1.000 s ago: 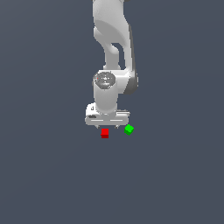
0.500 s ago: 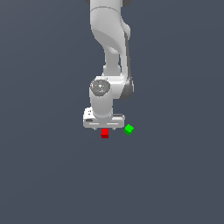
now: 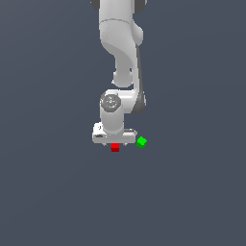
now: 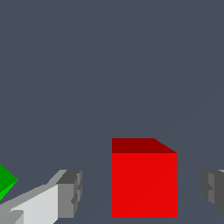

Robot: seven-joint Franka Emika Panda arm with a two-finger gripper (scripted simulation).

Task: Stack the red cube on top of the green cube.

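Note:
The red cube [image 3: 115, 147] lies on the dark floor, just under the white hand of the arm. In the wrist view the red cube [image 4: 144, 183] stands between the two grey fingertips [image 4: 70, 192], with gaps on both sides. My gripper [image 4: 142, 192] is open around it and low over it; in the exterior view the gripper [image 3: 114, 143] hides the cube's top part. The green cube [image 3: 141, 141] sits a short way off on the exterior view's right, apart from the red one. A corner of the green cube [image 4: 6, 181] shows in the wrist view beyond one finger.
The floor [image 3: 192, 192] is a plain dark grey surface. The white arm [image 3: 120, 57] rises straight up behind the cubes.
The hand has come down over the red cube and now covers its upper part. Both cubes lie where they were.

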